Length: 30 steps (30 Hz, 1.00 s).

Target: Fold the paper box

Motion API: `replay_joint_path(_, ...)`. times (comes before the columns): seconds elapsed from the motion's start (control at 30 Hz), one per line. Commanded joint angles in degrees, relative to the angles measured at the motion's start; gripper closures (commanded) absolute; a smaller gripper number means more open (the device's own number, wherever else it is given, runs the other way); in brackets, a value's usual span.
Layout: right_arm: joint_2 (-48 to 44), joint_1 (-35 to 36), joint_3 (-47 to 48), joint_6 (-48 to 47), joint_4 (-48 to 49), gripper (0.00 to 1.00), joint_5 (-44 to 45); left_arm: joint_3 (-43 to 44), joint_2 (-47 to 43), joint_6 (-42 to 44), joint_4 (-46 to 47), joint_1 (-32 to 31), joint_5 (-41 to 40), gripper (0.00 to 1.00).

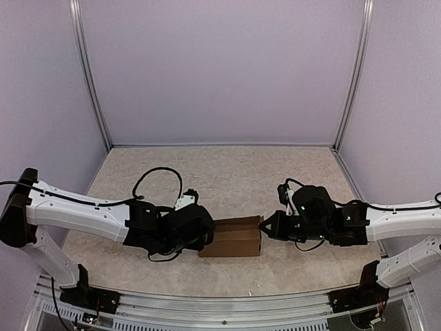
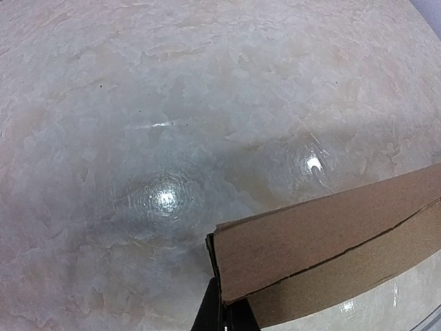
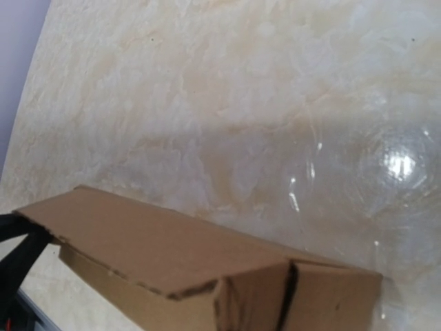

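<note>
Lilac walls [image 1: 220, 69], metal corner posts [image 1: 89, 76]; beige mottled tabletop [image 1: 234, 172], prob. glossy.

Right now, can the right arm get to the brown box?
Probably yes. The right end effector sits at the right end of the paper box, and nothing stands between them. Whether it is gripping the cardboard, I cannot tell.

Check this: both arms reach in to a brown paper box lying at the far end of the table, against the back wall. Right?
No. The paper box lies near the front of the table, between the left gripper and right gripper, as the top view shows.
</note>
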Motion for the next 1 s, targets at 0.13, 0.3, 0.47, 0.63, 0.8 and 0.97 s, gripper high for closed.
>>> replay_joint_path(0.13,-1.25,-1.23,-1.44,0.21,1.06,1.0,-2.7,0.91,3.07,1.07,-2.13,-1.45,1.26,1.0)
replay_joint_path(0.3,-1.68,-1.16,-3.49,-0.02,1.86,1.0,-2.72,0.83,2.57,1.03,-2.27,-1.45,1.34,1.0)
replay_joint_path(0.47,-1.66,0.1,-4.54,-2.36,1.64,1.0,0.03,0.91,2.47,1.05,-2.11,-1.45,1.82,1.0)
replay_joint_path(0.63,-1.26,3.23,-5.65,-3.46,1.89,1.0,5.26,1.31,2.76,0.93,-2.03,-1.45,2.55,1.0)
replay_joint_path(0.8,-0.02,8.24,-6.5,-4.4,2.12,1.0,14.37,1.35,2.89,0.51,-2.03,-1.45,3.43,1.0)
replay_joint_path(0.97,1.07,11.91,-8.72,-3.57,5.56,1.0,19.39,1.53,2.99,0.31,-2.02,-1.46,4.44,1.0)
